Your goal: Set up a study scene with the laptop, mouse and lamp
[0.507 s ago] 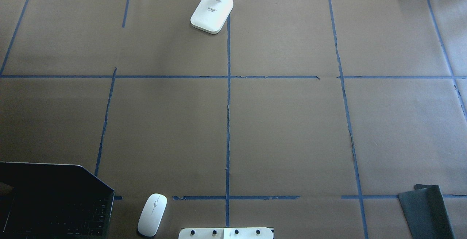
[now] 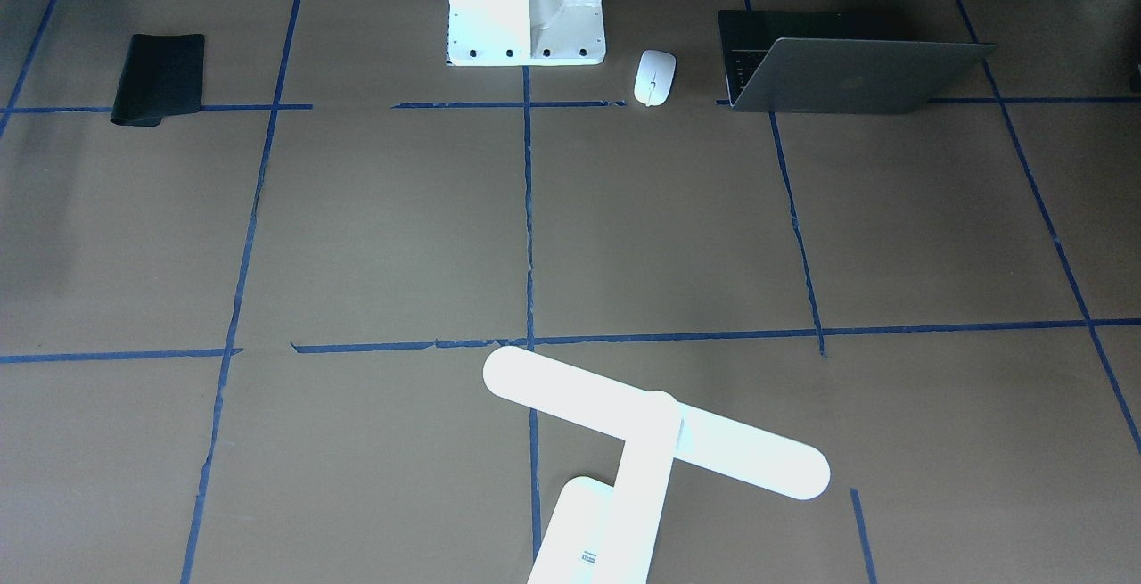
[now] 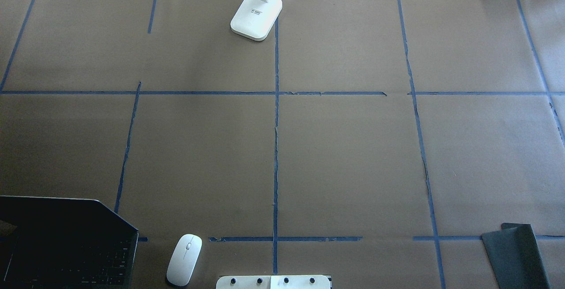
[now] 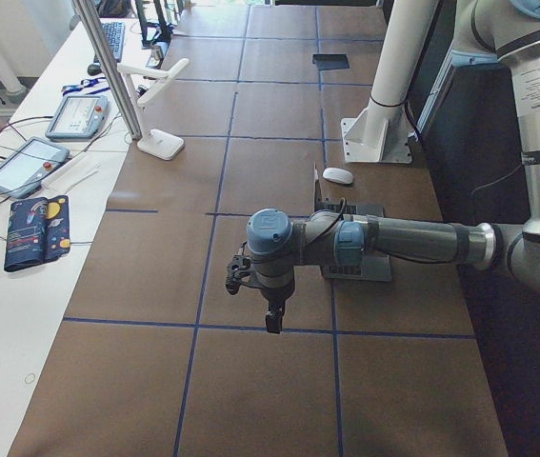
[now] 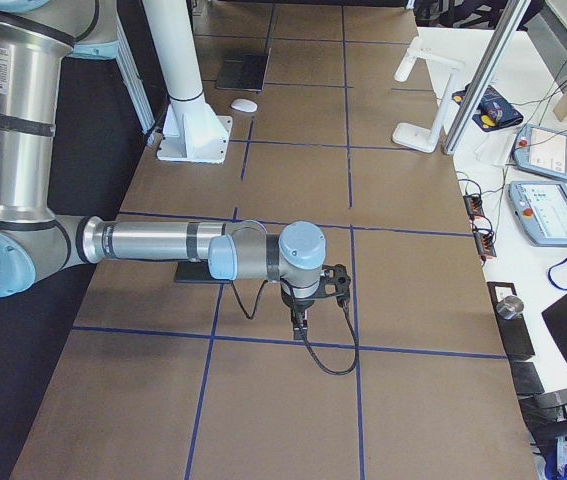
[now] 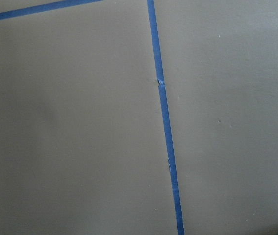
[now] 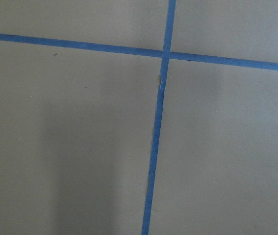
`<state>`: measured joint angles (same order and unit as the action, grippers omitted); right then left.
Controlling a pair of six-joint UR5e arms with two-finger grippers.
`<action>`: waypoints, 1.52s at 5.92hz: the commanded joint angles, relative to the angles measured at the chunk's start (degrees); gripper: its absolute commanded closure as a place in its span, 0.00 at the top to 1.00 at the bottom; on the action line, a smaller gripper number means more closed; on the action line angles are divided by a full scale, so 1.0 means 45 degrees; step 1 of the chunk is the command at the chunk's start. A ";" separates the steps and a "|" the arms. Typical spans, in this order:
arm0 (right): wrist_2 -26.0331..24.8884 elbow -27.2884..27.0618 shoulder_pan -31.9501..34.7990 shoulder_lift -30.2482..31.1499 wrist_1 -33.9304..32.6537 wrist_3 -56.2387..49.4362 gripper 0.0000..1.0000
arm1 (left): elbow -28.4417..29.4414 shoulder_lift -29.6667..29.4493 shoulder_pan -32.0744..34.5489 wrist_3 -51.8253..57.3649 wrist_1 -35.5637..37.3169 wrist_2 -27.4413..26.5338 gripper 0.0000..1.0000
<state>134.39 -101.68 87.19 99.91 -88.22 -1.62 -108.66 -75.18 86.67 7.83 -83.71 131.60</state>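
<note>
- Four things are laid on the table (image 3: pixel 353 156): the open laptop (image 3: pixel 66 245) at the robot's near left, the mouse (image 3: pixel 184 259) just beside it, the lamp (image 3: pixel 256 13) at the far edge, a black pad at the near right.
- Whether the jaws of the left arm (image 4: pixel 412 243) and right arm (image 5: pixel 153 240) are apart cannot be told.

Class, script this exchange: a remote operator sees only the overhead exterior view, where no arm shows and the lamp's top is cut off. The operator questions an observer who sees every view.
Operator: I see no arms. Where is the left one?
Observer: In the exterior left view the left claw hangs pointing down above the table.
Operator: What does the lamp's head look like?
Observer: The front-facing view shows the lamp with its whole head: a long bar head crosses its straight arm in a T.
</note>
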 commanded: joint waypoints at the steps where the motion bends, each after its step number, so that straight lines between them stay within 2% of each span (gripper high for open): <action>1: 0.0000 -0.0042 0.0000 -0.0034 0.0014 0.0029 1.00 | -0.0092 -0.0864 -0.0022 -0.0041 -0.0301 -0.0025 1.00; 2: 0.0000 -0.0061 0.0000 -0.0034 0.0014 0.0029 1.00 | 0.0062 -0.2148 -0.0041 -0.0118 -0.0729 -0.0064 1.00; 3: 0.0000 -0.0042 0.0000 -0.0034 0.0014 0.0029 1.00 | -0.0168 -0.2490 -0.0390 0.0075 -0.1004 -0.0007 1.00; 4: 0.0000 -0.0042 0.0000 -0.0034 0.0014 0.0029 1.00 | -0.0112 -0.2300 -0.0819 0.0038 -0.2554 0.0013 1.00; 5: 0.0019 -0.0042 0.0000 -0.0034 0.0014 0.0029 1.00 | -0.0324 -0.2259 -0.2254 -0.0175 -0.3439 0.0014 1.00; 6: 0.0039 -0.0042 0.0000 -0.0034 0.0014 0.0029 1.00 | -0.1216 -0.2375 -0.3099 -0.1511 -0.4222 -0.0025 1.00; 7: 0.0039 -0.0042 0.0000 -0.0034 0.0014 0.0029 1.00 | -0.1612 -0.2415 -0.4461 -0.1544 -0.5564 0.0091 1.00; 8: 0.0039 -0.0042 0.0000 -0.0034 0.0014 0.0029 1.00 | -0.1770 -0.2338 -0.4746 -0.1641 -0.5867 0.2045 1.00; 9: 0.0039 -0.0080 0.0000 -0.0015 0.0014 0.0029 1.00 | -0.2313 -0.2008 -0.4884 -0.1545 -0.6470 0.2432 1.00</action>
<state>134.56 -101.91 87.19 99.78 -88.16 -1.49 -117.06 -85.29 65.90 0.79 -110.18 139.21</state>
